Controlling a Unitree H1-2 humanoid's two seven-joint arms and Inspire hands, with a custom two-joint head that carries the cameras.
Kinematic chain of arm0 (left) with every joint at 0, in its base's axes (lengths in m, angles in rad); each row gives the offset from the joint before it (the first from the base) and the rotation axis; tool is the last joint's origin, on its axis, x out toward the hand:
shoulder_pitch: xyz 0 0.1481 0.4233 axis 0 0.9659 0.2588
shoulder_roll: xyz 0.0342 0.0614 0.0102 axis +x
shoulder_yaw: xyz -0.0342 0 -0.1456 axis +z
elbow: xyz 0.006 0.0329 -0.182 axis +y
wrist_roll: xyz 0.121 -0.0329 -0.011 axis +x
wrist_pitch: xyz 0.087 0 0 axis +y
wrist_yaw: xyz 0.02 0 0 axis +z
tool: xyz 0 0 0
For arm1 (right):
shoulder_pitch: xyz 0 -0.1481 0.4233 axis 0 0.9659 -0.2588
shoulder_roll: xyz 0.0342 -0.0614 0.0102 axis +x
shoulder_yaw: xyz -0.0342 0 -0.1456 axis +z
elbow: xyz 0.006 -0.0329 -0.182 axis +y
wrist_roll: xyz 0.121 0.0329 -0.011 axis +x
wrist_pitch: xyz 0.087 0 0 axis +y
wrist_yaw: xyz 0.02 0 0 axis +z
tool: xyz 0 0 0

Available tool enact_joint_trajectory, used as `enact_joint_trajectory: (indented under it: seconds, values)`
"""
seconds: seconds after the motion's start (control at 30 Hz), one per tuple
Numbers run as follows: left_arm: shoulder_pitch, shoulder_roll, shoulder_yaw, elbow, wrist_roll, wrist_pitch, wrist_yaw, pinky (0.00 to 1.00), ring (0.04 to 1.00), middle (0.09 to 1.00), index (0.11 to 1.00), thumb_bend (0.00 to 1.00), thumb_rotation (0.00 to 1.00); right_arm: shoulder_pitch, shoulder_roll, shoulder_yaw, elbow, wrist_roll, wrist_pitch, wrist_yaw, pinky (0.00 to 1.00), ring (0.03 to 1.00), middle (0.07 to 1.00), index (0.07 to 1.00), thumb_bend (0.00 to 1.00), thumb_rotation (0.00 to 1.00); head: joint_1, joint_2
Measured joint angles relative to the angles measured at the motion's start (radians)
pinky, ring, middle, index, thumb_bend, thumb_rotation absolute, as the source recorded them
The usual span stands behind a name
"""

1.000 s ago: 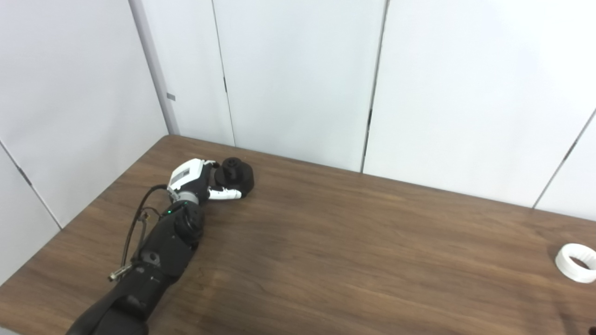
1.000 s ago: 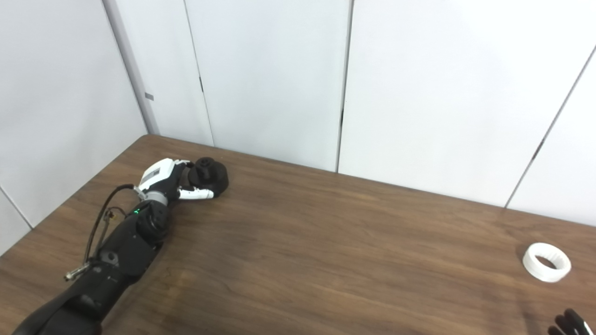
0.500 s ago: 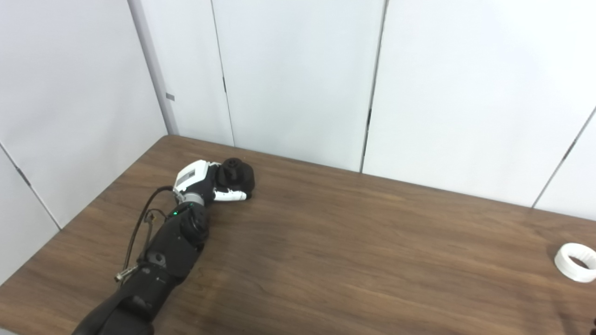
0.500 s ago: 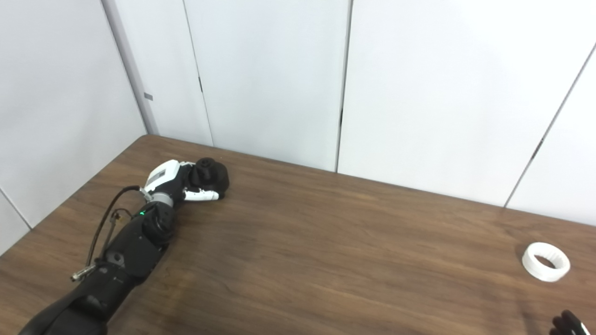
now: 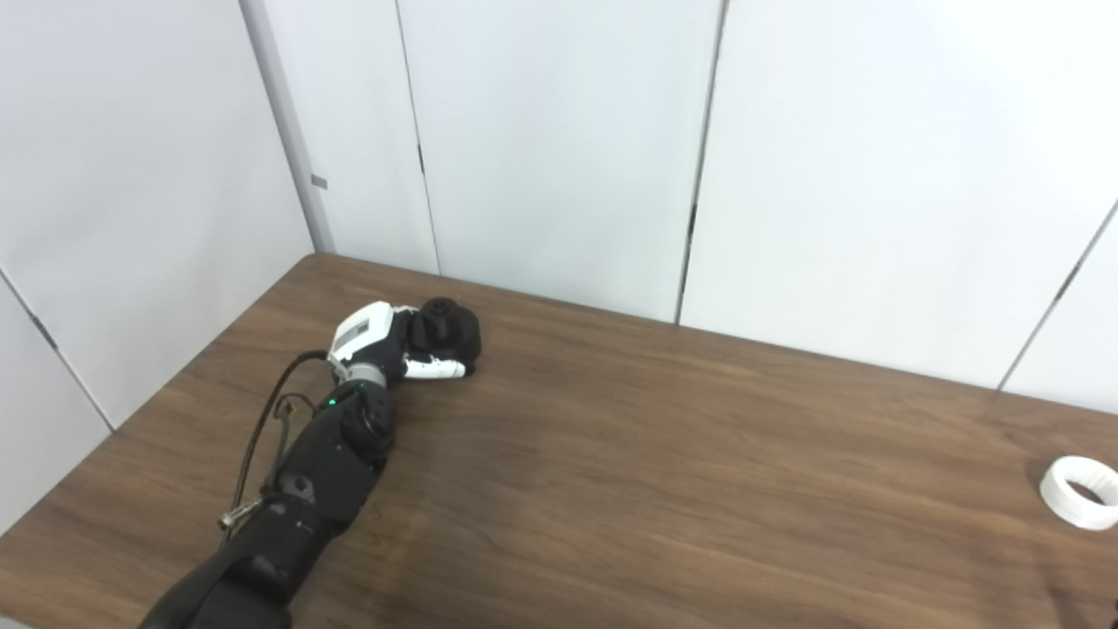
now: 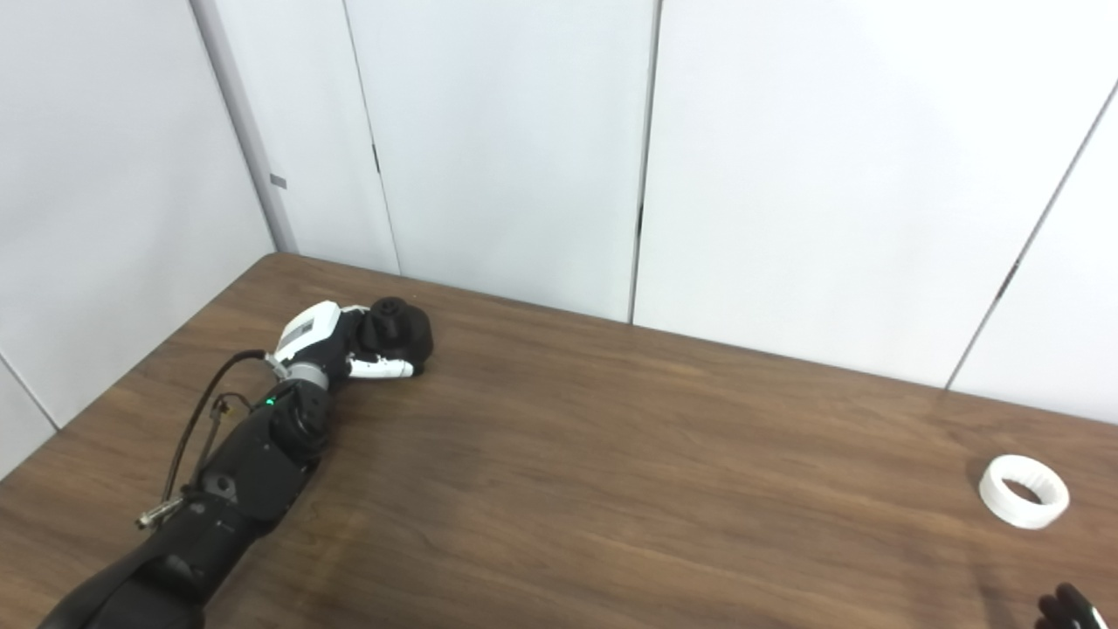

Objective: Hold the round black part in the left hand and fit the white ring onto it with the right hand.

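Right eye view shows you the left hand (image 6: pixel 336 348) clasped around the round black part (image 6: pixel 397 330) at the table's (image 6: pixel 611 454) far left, while the white ring (image 6: pixel 1024 491) lies well apart at the far right, nearest your right hand (image 6: pixel 1067 608), whose grip you cannot tell.

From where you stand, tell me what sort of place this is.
Probably a robot test bay, not a home: a bare wooden table boxed in by plain white panels, holding only a round black part in the left hand and a white ring.
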Motion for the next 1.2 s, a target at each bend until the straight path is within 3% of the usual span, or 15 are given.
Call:
enact_joint_trajectory:
  seconds: [0.47, 0.73, 1.2]
  values:
    - [-0.004, -0.004, 0.004, 0.022, -0.010, 0.000, 0.025, 1.00, 0.980, 0.932, 0.839, 1.00, 0.44, 0.001, 0.000, 0.001, -0.007, -0.006, 0.001, -0.004, 1.00, 0.949, 0.924, 0.923, 0.78, 1.00, -0.008, 0.003]
    - [-0.016, -0.010, 0.002, 0.029, -0.011, -0.003, 0.052, 1.00, 0.961, 0.904, 0.817, 1.00, 0.44, 0.001, 0.003, 0.003, -0.009, -0.006, 0.000, -0.007, 0.96, 0.929, 0.904, 0.905, 0.77, 1.00, -0.008, 0.006]
    - [-0.017, -0.015, 0.003, 0.043, -0.017, -0.036, 0.064, 1.00, 0.944, 0.883, 0.773, 1.00, 0.43, 0.001, 0.002, 0.004, -0.008, -0.010, 0.000, -0.008, 1.00, 0.950, 0.914, 0.921, 0.76, 1.00, -0.008, 0.006]
